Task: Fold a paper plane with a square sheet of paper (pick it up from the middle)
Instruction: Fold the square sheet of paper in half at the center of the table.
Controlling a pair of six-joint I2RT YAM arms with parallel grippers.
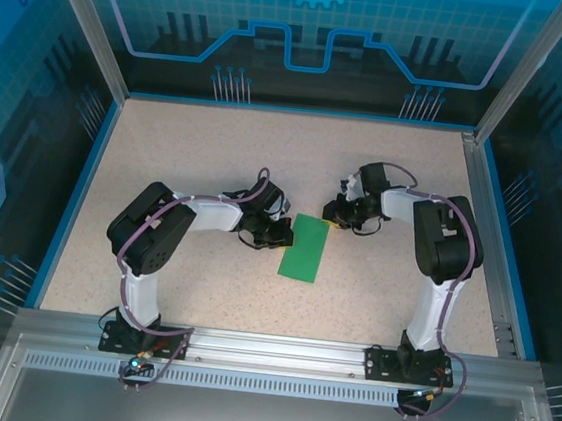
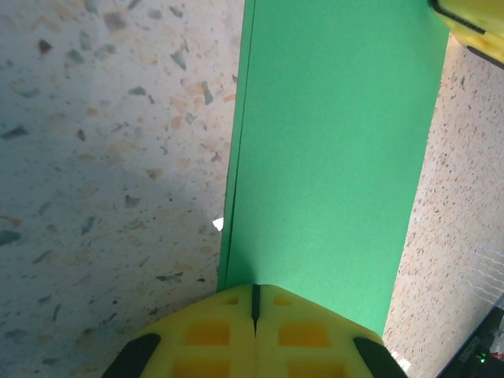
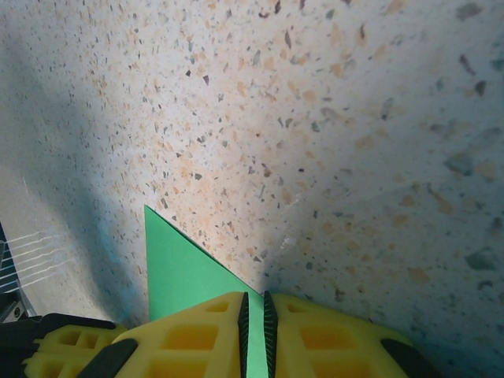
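The square sheet of paper point(image 1: 306, 248) lies on the speckled table, doubled over into a narrow bright green rectangle; two layers show along its left edge in the left wrist view point(image 2: 331, 157). My left gripper point(image 1: 281, 234) is shut, and its yellow tips point(image 2: 254, 293) rest on the strip's left edge. My right gripper point(image 1: 338, 215) sits at the far right corner. Its jaws point(image 3: 253, 298) are slightly open with the green corner point(image 3: 177, 268) between them. One right finger point(image 2: 472, 20) shows at the strip's far end.
Blue-edged walls and aluminium posts point(image 1: 90, 20) ring the table. The table point(image 1: 218, 144) is bare speckled surface on all sides of the paper. The arm bases point(image 1: 142, 337) stand on the rail at the near edge.
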